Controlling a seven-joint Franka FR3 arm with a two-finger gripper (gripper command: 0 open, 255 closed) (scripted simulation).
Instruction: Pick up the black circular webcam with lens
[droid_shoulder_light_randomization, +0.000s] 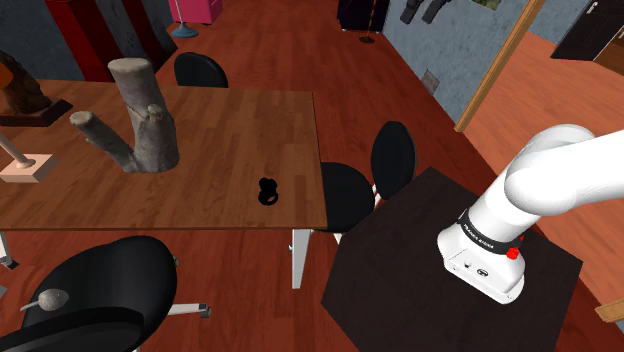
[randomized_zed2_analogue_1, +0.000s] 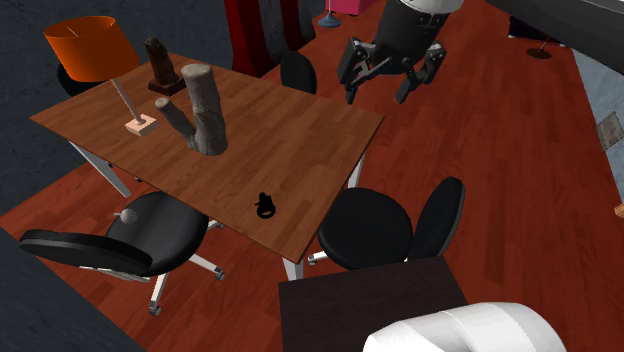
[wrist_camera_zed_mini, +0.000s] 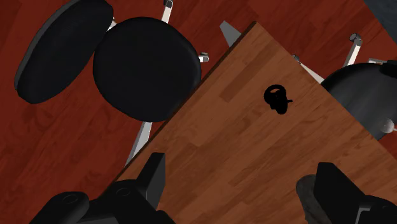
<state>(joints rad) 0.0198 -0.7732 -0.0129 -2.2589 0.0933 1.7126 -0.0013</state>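
Observation:
The webcam (droid_shoulder_light_randomization: 268, 191) is a small black round thing with a ring-shaped lens part, lying on the wooden table (droid_shoulder_light_randomization: 220, 120) near its front corner. It also appears in the second exterior view (randomized_zed2_analogue_1: 264, 206) and in the wrist view (wrist_camera_zed_mini: 276, 98), ahead of the fingers and nearer the right one. My black gripper (randomized_zed2_analogue_1: 378, 95) hangs high above the table's far side, well apart from the webcam. In the wrist view the gripper (wrist_camera_zed_mini: 238, 191) is open, its two fingers (wrist_camera_zed_mini: 151, 181) standing wide apart with nothing between them.
A grey branched log (droid_shoulder_light_randomization: 140, 125) stands mid-table. A stick on a pink block (droid_shoulder_light_randomization: 25, 165) and a dark figure (randomized_zed2_analogue_1: 163, 65) sit further along. Black chairs (droid_shoulder_light_randomization: 345, 195) (droid_shoulder_light_randomization: 100, 290) (droid_shoulder_light_randomization: 200, 70) ring the table. An orange lampshade (randomized_zed2_analogue_1: 90, 45) sits on top of the stick.

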